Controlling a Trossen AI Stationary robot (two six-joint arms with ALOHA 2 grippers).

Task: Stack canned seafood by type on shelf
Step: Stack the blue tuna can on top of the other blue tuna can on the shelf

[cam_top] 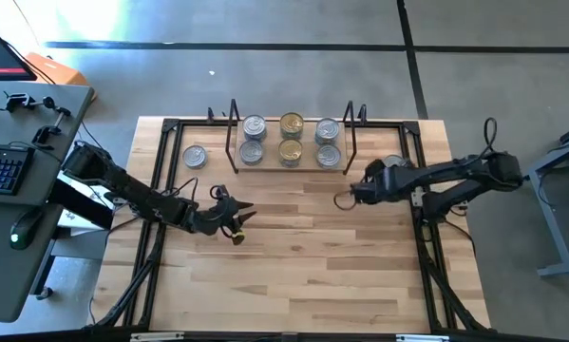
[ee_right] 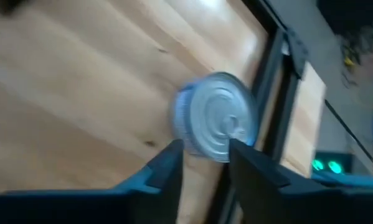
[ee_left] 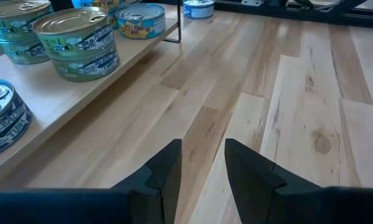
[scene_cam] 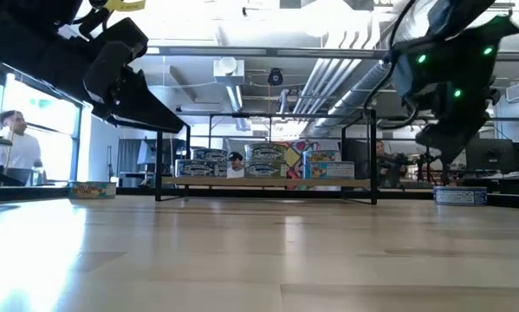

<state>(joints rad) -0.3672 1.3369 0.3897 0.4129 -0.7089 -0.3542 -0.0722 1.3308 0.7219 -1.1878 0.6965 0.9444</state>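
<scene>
Clock directions are reckoned from the table's middle in the high view. At 9 o'clock the left gripper [cam_top: 237,220] is held low over bare wood. Its fingers [ee_left: 167,168] are parted by a narrow gap and nothing is grasped. At 2 o'clock the right gripper [cam_top: 387,175] is seen, its fingers [ee_right: 167,165] likewise apart and empty. Beyond them lies a blue-sided tin [ee_right: 217,118] with a silver lid, wider than the gap and just beside the black rail [ee_right: 270,93] of the table's frame. From above, this tin is largely covered by the right arm.

Farther off, at 10 o'clock, a lone silver-lidded tin [cam_top: 196,157] rests on the table, just outside the shelf's left end. At 12 o'clock the shelf [cam_top: 308,167] is set, closed at each end by a black wire frame [cam_top: 232,133]. On it three columns are shown: silver tins [cam_top: 253,139] at the left, gold tins [cam_top: 292,138] in the middle, more silver lids [cam_top: 328,142] at the right.

Off the table at 9 o'clock a desk with a keyboard [cam_top: 4,166] is seen. In the room behind, a person [scene_cam: 16,143] is visible.
</scene>
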